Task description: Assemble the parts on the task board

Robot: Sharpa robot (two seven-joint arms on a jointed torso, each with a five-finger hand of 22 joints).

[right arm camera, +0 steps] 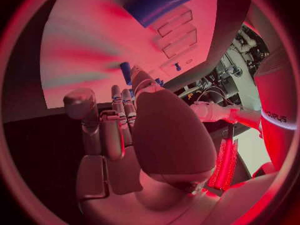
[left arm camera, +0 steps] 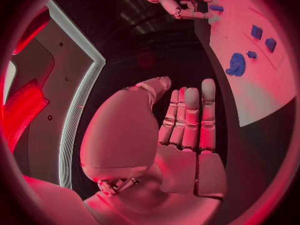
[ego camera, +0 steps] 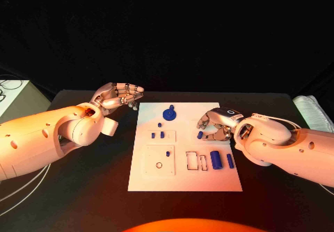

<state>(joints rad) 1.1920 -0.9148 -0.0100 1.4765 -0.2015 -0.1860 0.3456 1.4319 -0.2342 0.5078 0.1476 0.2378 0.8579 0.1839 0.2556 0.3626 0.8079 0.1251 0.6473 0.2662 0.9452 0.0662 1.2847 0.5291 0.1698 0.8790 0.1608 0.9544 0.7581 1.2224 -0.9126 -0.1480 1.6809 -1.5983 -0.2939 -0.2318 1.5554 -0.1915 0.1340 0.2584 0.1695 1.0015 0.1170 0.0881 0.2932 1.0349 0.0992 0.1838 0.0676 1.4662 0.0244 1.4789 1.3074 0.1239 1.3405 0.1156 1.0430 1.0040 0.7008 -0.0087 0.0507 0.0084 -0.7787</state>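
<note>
1. The right hand hangs over the board's right edge, fingers curled above a small blue peg; it does not pinch the peg.
2. The left hand is off the board's far left corner above the table, fingers straight and pressed together, holding nothing.
3. A blue round gear sits near the far edge.
4. Two smooth blue cylinders lie by the right edge, beside rectangular slots.
</note>
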